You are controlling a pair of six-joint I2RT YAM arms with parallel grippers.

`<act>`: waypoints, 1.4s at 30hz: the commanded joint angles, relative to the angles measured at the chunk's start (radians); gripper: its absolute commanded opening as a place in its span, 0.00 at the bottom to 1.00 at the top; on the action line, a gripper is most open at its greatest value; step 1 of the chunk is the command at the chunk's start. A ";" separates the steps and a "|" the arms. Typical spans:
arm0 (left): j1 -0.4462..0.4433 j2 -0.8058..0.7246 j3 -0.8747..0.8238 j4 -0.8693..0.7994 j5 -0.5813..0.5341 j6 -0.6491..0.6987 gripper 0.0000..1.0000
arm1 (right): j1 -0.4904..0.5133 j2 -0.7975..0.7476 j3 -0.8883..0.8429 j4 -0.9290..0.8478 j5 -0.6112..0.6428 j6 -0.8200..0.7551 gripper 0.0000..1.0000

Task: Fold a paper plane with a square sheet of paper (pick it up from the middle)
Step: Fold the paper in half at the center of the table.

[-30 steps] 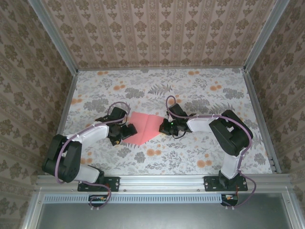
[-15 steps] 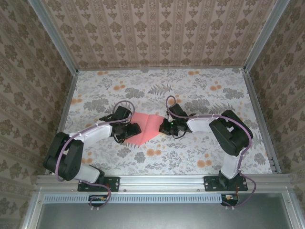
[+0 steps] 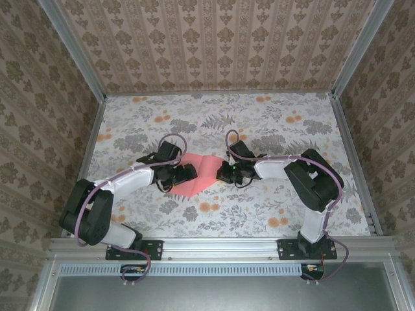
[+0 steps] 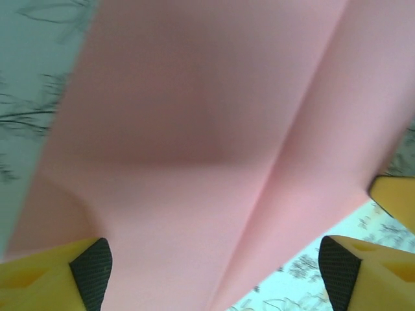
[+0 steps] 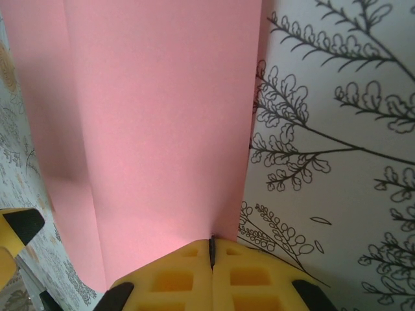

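Since 1 second ago the left jaws have slid right, from beside the paper (image 3: 202,173) to over its left part; the right jaws have not moved. The paper, thin matte salmon-pink with 1 straight crease, lies at the centre of the top view on the floral-print table (image 3: 272,123). The left jaws stand wide apart above it, with black ribbed pads (image 4: 91,275) on yellow fingers. The right jaws are closed on its right edge.

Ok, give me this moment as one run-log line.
step: folding | square sheet of paper: creased, on table | left gripper: jaws open over sheet | right gripper: jaws shut on sheet's edge
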 commanded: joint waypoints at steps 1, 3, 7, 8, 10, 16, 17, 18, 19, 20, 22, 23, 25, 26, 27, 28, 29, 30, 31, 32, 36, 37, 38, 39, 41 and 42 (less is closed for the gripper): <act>-0.002 -0.012 0.014 -0.126 -0.121 -0.011 0.89 | 0.006 0.057 -0.004 -0.069 0.036 -0.016 0.06; -0.002 -0.001 0.000 -0.114 -0.117 -0.021 0.92 | 0.006 0.058 -0.005 -0.069 0.036 -0.015 0.05; -0.004 0.037 0.003 -0.102 -0.107 -0.028 0.94 | 0.006 0.059 -0.005 -0.069 0.036 -0.016 0.05; -0.005 0.049 0.005 -0.093 -0.097 -0.024 0.94 | 0.005 0.059 -0.004 -0.071 0.037 -0.018 0.05; -0.008 0.069 0.010 -0.079 -0.073 -0.018 0.94 | 0.006 0.059 -0.004 -0.072 0.038 -0.019 0.05; -0.021 0.113 0.008 -0.004 0.011 -0.017 0.94 | 0.006 0.058 -0.005 -0.074 0.036 -0.019 0.05; -0.021 0.111 0.000 0.030 0.038 -0.017 0.95 | 0.007 0.059 -0.005 -0.074 0.036 -0.020 0.05; -0.021 0.108 -0.006 0.059 0.061 -0.018 0.95 | 0.005 0.057 -0.006 -0.075 0.036 -0.020 0.05; -0.021 0.103 -0.013 0.094 0.085 -0.017 0.95 | 0.005 0.057 -0.005 -0.076 0.036 -0.022 0.05; -0.022 0.099 -0.019 0.124 0.114 -0.014 0.95 | 0.006 0.056 -0.006 -0.077 0.036 -0.022 0.05; -0.022 0.080 -0.025 0.169 0.142 -0.012 0.95 | 0.005 0.057 -0.006 -0.077 0.037 -0.023 0.05; -0.022 0.068 -0.029 0.194 0.155 -0.009 0.95 | 0.005 0.057 -0.005 -0.077 0.037 -0.023 0.05; -0.019 0.044 -0.043 0.236 0.183 -0.001 0.95 | 0.006 0.056 -0.005 -0.077 0.037 -0.023 0.05; -0.018 0.033 -0.052 0.266 0.205 0.001 0.95 | 0.004 0.057 -0.004 -0.077 0.036 -0.023 0.05; -0.016 0.025 -0.060 0.294 0.225 0.000 0.95 | 0.005 0.057 -0.004 -0.077 0.036 -0.024 0.05; -0.016 0.016 -0.068 0.325 0.254 -0.003 0.95 | 0.005 0.057 -0.002 -0.077 0.035 -0.024 0.05; -0.016 0.013 -0.075 0.353 0.280 -0.003 0.94 | 0.004 0.056 -0.003 -0.077 0.035 -0.025 0.05; -0.016 0.009 -0.081 0.376 0.301 -0.005 0.94 | 0.004 0.053 -0.002 -0.076 0.033 -0.025 0.05; -0.016 0.004 -0.089 0.398 0.318 -0.009 0.94 | 0.003 0.050 -0.001 -0.073 0.031 -0.024 0.05; -0.016 -0.001 -0.097 0.419 0.332 -0.014 0.94 | 0.001 0.047 -0.001 -0.071 0.026 -0.026 0.05; -0.016 -0.011 -0.118 0.478 0.380 -0.024 0.94 | -0.016 0.005 -0.014 -0.028 -0.010 -0.023 0.05; -0.016 -0.011 -0.120 0.494 0.395 -0.027 0.94 | -0.021 -0.011 -0.019 -0.018 -0.018 -0.026 0.05; -0.016 -0.008 -0.123 0.513 0.410 -0.027 0.94 | -0.026 -0.029 -0.020 -0.012 -0.021 -0.032 0.05; -0.018 -0.004 -0.125 0.532 0.424 -0.029 0.94 | -0.029 -0.041 -0.021 -0.011 -0.019 -0.038 0.05; -0.020 0.010 -0.120 0.551 0.446 -0.032 0.94 | -0.035 -0.069 -0.026 -0.010 -0.007 -0.047 0.05; -0.021 0.017 -0.116 0.558 0.455 -0.033 0.94 | -0.038 -0.084 -0.033 -0.009 0.002 -0.046 0.06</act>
